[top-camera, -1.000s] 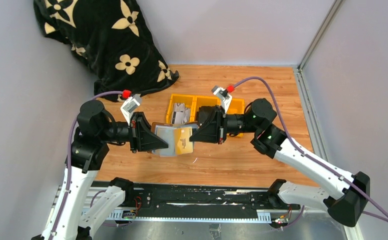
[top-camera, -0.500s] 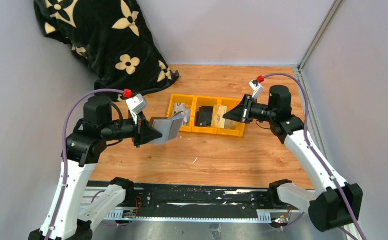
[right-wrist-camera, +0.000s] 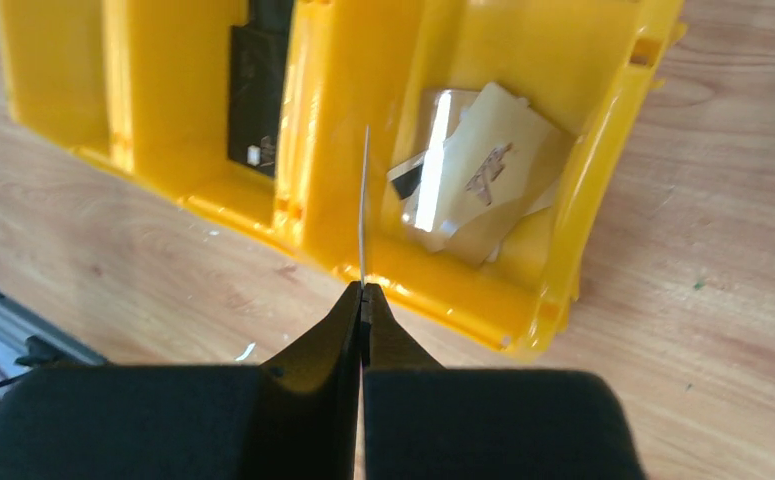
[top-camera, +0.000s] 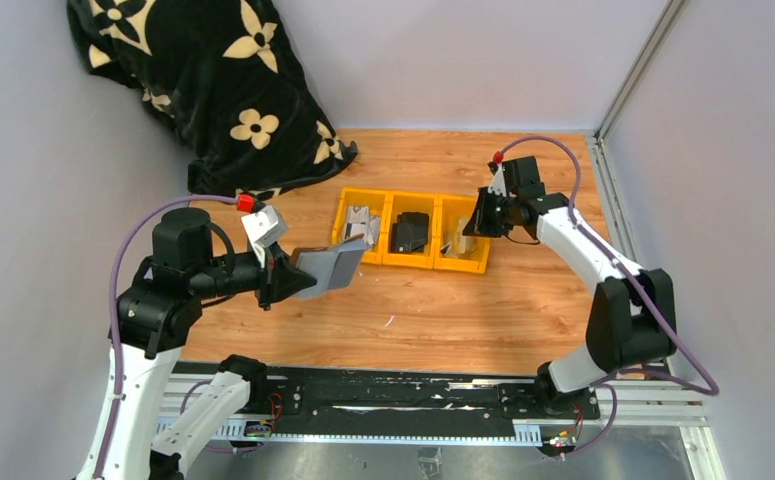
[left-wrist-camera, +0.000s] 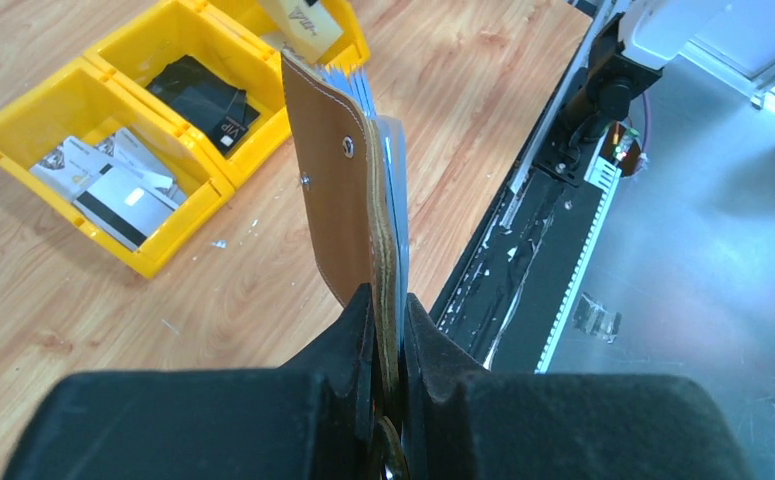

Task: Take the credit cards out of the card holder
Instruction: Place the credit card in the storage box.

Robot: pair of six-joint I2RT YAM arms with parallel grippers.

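Observation:
The brown leather card holder [left-wrist-camera: 338, 190] stands upright in the air, with my left gripper [left-wrist-camera: 388, 300] shut on its lower edge. Thin grey-blue layers [left-wrist-camera: 365, 85] show along its inner side. From above, the card holder [top-camera: 331, 265] hangs left of the bins, held by the left gripper [top-camera: 288, 275]. My right gripper [right-wrist-camera: 363, 290] is shut on a credit card [right-wrist-camera: 364, 200] seen edge-on, above the divider between the middle and right bins. In the top view the right gripper [top-camera: 473, 222] hovers at the right bin.
A row of three yellow bins [top-camera: 410, 262] sits mid-table. The left bin holds white and grey cards [left-wrist-camera: 113, 185], the middle a black card [left-wrist-camera: 203, 95], the right a gold card [right-wrist-camera: 483, 170]. A black flowered blanket [top-camera: 213, 80] lies at the back left.
The right gripper pulled away from the card holder with a card and swung right and back over the right bin. The left gripper drew the holder slightly left.

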